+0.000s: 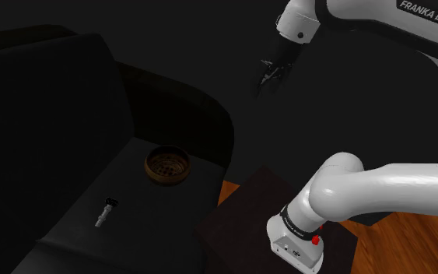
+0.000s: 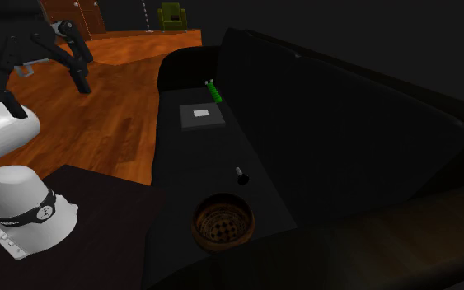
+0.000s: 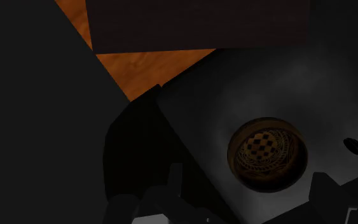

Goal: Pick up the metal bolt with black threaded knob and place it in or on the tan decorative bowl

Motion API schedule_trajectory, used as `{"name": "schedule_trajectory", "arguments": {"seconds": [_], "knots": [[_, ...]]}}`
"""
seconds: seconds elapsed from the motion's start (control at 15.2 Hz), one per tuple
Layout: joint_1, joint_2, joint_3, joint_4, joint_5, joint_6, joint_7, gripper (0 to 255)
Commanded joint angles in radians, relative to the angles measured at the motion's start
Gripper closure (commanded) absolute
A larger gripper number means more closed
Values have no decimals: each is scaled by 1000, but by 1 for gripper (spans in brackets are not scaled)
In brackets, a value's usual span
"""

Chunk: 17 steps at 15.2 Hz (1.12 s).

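Hangs high and well apart from the work, this tool [image 2: 47, 97]: fingers spread wide, nothing between them, as told plainly against the wooden floor [image 2: 123, 115] in the second exterior view. Looks the same in the wrist view, probably, though too dim there to be sure.

Find the bolt [image 1: 106, 212] lying flat on its side on the dark sofa seat [image 1: 131, 226], black knob end toward the bowl [image 1: 167, 180], pale shank pointing away. Rests untouched, near the bowl but not against it. Lies low and slim, so likely wants a grasp from straight above, fingers closing across the shank rather than along it.

Note the bowl sitting upright on the same seat, between the bolt and the sofa's arm, mouth open upward, patterned inside, nothing in it. Stands closer to the stand [image 1: 248, 210] than the bolt does, which means reaching past the bowl first and carrying back only a short way.

Judged as the very start: approach not yet made, grasp and placement both left to do. Calls for a long descent toward the bolt, wrist turned to suit its slant.

Mind a grey flat square [image 2: 201, 117] and a small green thing [image 2: 213, 91] farther along the seat, well apart from both.
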State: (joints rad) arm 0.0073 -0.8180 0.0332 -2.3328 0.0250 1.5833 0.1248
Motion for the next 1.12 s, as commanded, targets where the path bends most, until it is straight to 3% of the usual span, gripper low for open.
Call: {"name": "schedule_trajectory", "arguments": {"seconds": [0.0, 0.53, 1.06], "knots": [[0, 0, 0, 0, 0, 0, 0, 0], [11, 35, 200, -129, 100, 157, 273, 0], [1, 199, 416, -154, 170, 340, 553, 0]]}}
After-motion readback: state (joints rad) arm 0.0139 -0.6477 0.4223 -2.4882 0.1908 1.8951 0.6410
